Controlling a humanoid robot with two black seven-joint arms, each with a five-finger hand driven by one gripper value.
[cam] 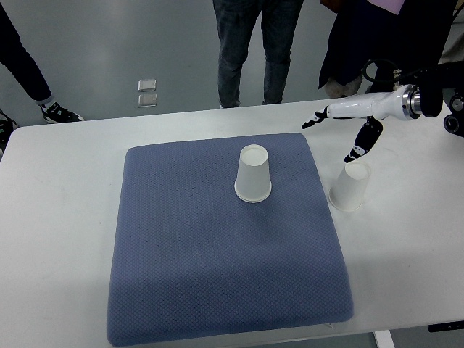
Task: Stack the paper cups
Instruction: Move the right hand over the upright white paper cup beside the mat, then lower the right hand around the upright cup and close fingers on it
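One inverted paper cup (253,174) is stood toward the far edge of the blue mat (181,275), presumably as the stack's base; a second cup (350,187) is set, also inverted, on the desk (65,217) just off the mat's right edge; above it, nearer the desk's far edge, the right hand (355,127) is held with fingers spread and empty, seemingly poised to grasp it

The robot's right arm (428,99), black at the forearm and white at the wrist, reaches in from the picture's right edge. Its white right hand with black fingertips (348,119) hangs above the white paper cup (350,186) beside the blue pad, fingers spread: one points leftward, another hangs down just over the cup's upturned base, grasping nothing.
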